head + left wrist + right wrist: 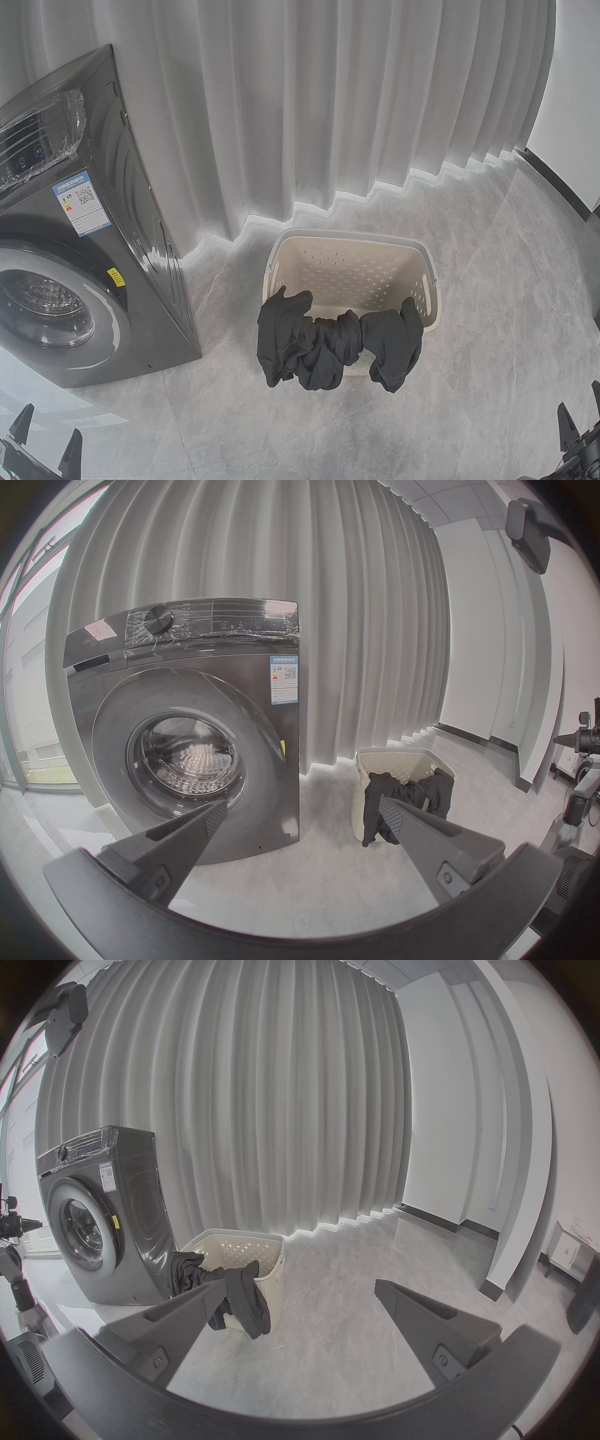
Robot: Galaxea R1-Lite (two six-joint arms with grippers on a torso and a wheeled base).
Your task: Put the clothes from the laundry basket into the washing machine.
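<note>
Progress nil: we see dark clothes (pixel 331 347) draped over near rim of laundry basket (pixel 350 236) near washing machine (pixel 94 300), whose drum (pixel 187 758) looks empty, w/ left hand (pixel 300 808) & right hand (pixel 299 1288) both spread apart & empty, so pick-up & loading all remain.

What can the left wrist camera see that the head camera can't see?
Only the left wrist view: the round knob on top of the washing machine, and a window beside the machine.
Only the head view: a look down inside the laundry basket at its star-shaped holes.
Both: the washing machine with its round front, the basket, the black clothes draped over its rim, the grey curtain, and the open left gripper.
</note>
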